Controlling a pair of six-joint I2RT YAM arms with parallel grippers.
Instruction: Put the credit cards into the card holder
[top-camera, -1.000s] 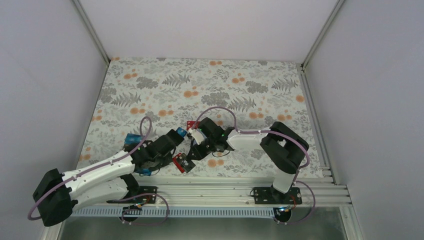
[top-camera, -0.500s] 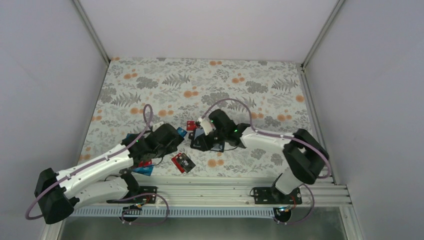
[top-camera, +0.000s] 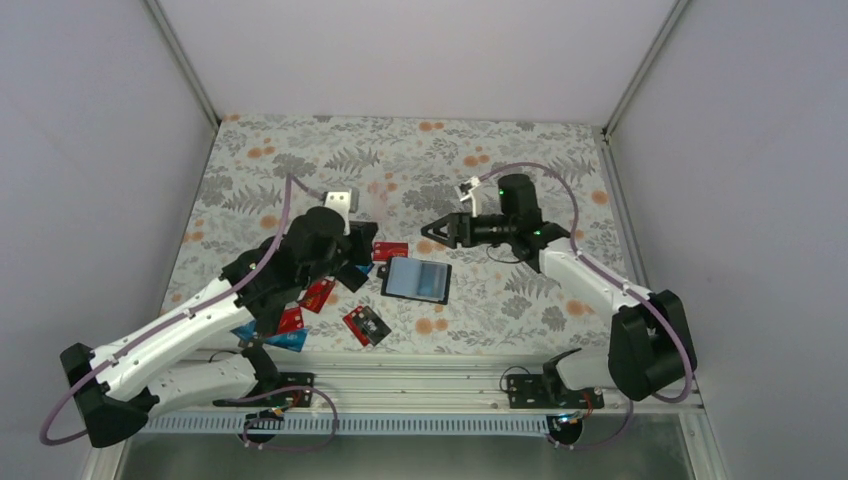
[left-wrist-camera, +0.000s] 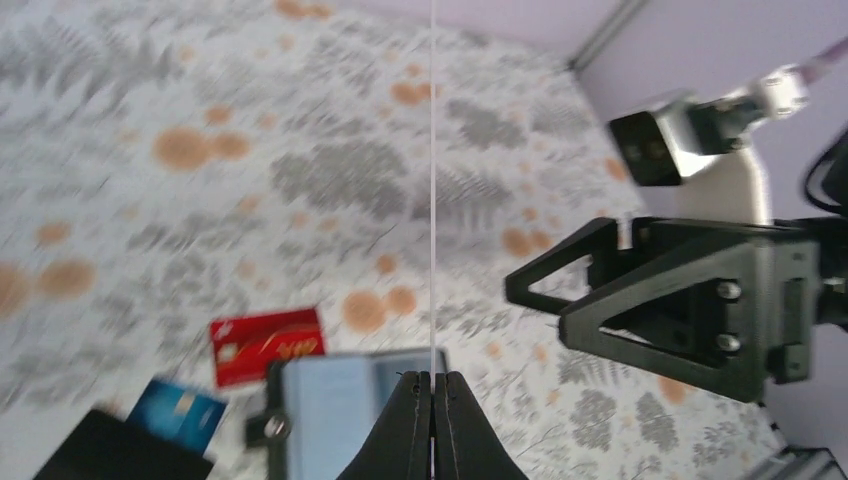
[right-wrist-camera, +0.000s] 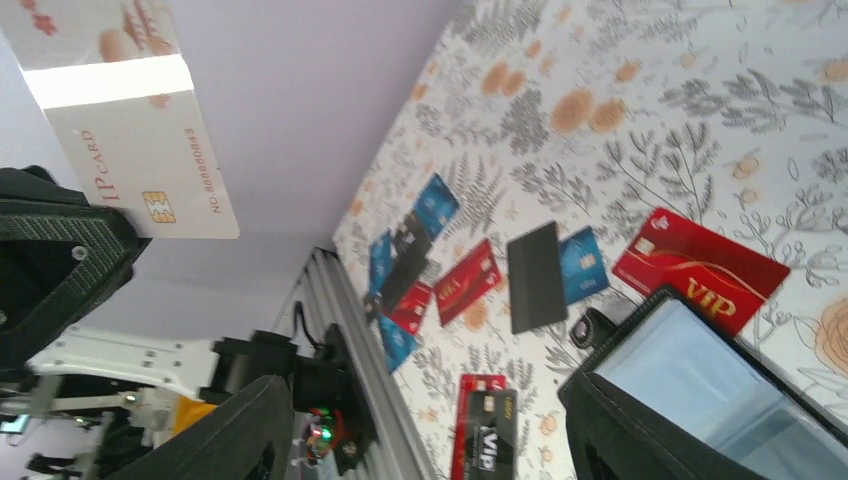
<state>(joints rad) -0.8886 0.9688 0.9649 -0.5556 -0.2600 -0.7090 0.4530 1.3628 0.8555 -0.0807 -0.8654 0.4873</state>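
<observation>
The card holder (top-camera: 417, 279) lies open on the table with its grey-blue inside up; it also shows under my fingers in the left wrist view (left-wrist-camera: 340, 410) and in the right wrist view (right-wrist-camera: 715, 385). My left gripper (top-camera: 360, 228) (left-wrist-camera: 433, 378) is raised behind and to the left of it, shut on a pale card (right-wrist-camera: 130, 140), seen edge-on (left-wrist-camera: 432, 200). My right gripper (top-camera: 430, 232) (right-wrist-camera: 428, 400) is raised behind and to the right of the holder, open and empty. Loose credit cards lie left of the holder: a red one (top-camera: 390, 250) (right-wrist-camera: 700, 265), a black one (right-wrist-camera: 537, 275), a blue one (right-wrist-camera: 585, 262).
A red and black card (top-camera: 367, 325) (right-wrist-camera: 485, 425) lies near the front rail (top-camera: 450, 385). More red and blue cards (top-camera: 290, 322) lie under the left arm. Grey walls close in the flowered table (top-camera: 520, 160) on three sides.
My right gripper has let go of the card holder, opened, and pulled up and back to the right. My left arm has lifted and swung back with the pale card.
</observation>
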